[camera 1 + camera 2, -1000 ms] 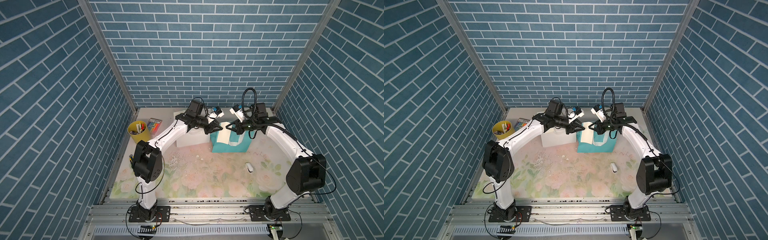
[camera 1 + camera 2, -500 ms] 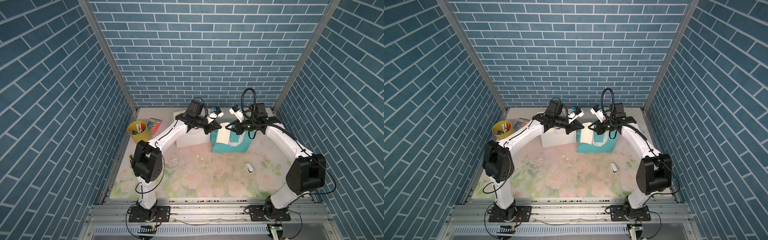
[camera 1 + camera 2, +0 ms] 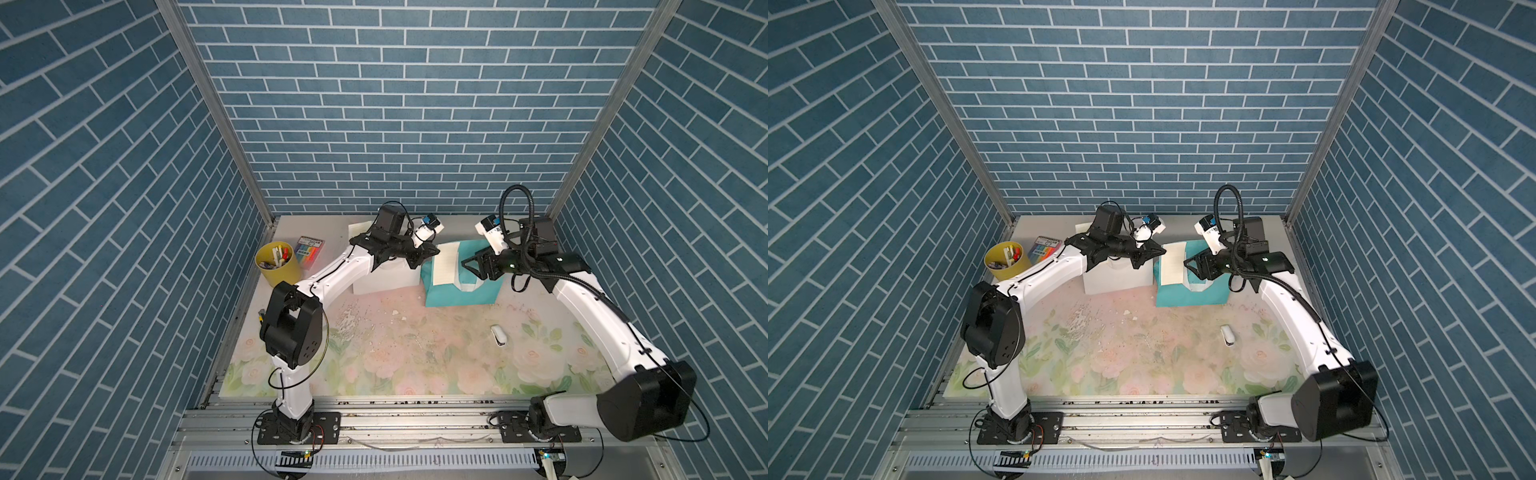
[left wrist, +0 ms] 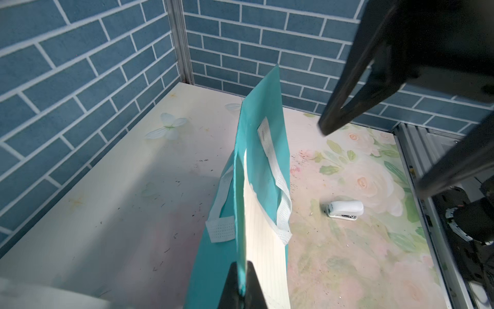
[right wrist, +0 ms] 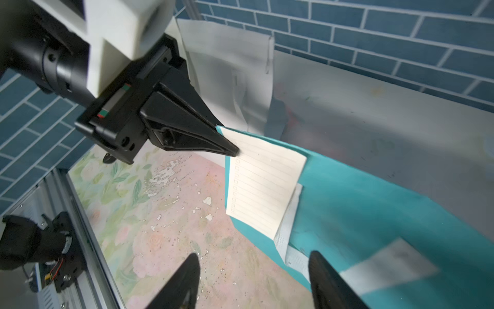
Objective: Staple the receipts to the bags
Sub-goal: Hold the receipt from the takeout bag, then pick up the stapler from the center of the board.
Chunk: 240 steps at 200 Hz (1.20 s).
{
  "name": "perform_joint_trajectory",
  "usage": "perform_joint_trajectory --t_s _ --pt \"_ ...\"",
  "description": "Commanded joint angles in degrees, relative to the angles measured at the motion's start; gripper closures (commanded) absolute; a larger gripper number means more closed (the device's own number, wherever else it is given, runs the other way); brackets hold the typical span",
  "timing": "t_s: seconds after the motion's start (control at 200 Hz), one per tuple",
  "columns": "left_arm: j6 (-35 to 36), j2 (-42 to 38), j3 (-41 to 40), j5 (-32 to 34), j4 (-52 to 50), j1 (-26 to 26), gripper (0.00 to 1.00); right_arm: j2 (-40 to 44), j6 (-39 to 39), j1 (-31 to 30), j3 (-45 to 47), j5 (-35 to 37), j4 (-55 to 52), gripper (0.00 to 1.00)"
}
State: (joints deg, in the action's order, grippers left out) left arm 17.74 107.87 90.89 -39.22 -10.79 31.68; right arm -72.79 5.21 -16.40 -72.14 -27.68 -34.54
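On the teal bag (image 5: 361,203), left fingers (image 5: 192,133) pinch the receipt (image 5: 263,182) to its corner; right fingers (image 5: 327,281) stand apart, empty.

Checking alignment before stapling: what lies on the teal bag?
A lined receipt lies on the teal bag, pinched with it at one corner by the left hand. It hides part of a white handle strap.

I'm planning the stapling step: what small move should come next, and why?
Probably the right gripper, open and empty, should reach toward the stapler lying on the mat, to pick it up. The left gripper pinches the receipt against the edge of the teal bag, so only the staple is missing.
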Motion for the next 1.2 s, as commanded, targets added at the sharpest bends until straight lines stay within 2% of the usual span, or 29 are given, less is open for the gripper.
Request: perform_joint_trajectory --t_s 0.0,0.11,0.215,0.25,0.28,0.39,0.53,0.8,1.04,1.195 --pt "-1.7 -1.3 -1.6 4.1 1.9 0.6 1.00 5.2 -3.5 -0.1 3.0 12.3 -9.6 0.26" --pt "-1.7 -1.7 -2.1 5.2 2.2 1.1 1.00 9.9 -10.6 0.0 7.7 19.9 -15.1 0.25" --pt "-1.7 -2.0 -2.5 5.7 2.4 1.3 1.00 11.0 -16.1 0.0 11.5 22.2 -21.4 0.28" --pt "-1.7 -2.1 -2.8 5.9 2.6 1.3 1.00 11.0 -18.4 -0.7 12.1 25.0 -21.6 0.29" --pt "-1.7 -2.3 -3.0 6.0 2.7 1.3 1.00 11.0 -19.2 -0.7 12.7 24.5 -21.0 0.29" --pt "-1.4 -2.7 -3.2 6.3 2.4 1.3 1.00 6.1 -22.0 -0.7 11.3 27.6 -23.9 0.29" --pt "-0.8 -3.6 -3.6 7.4 2.3 1.3 1.00 1.2 -25.2 -0.7 13.3 27.7 -23.4 0.32" --pt "-0.5 -3.9 -4.0 6.8 2.3 1.3 1.00 -2.8 -27.0 -0.8 21.9 27.6 -11.1 0.33" --pt "-0.5 -3.9 -4.0 6.9 1.5 1.3 1.00 -12.6 -24.8 -0.7 20.6 28.9 -6.0 0.42" --pt "0.9 -4.4 -4.1 7.4 0.1 1.3 1.00 -14.9 -23.2 -0.7 19.7 29.1 -5.5 0.46"
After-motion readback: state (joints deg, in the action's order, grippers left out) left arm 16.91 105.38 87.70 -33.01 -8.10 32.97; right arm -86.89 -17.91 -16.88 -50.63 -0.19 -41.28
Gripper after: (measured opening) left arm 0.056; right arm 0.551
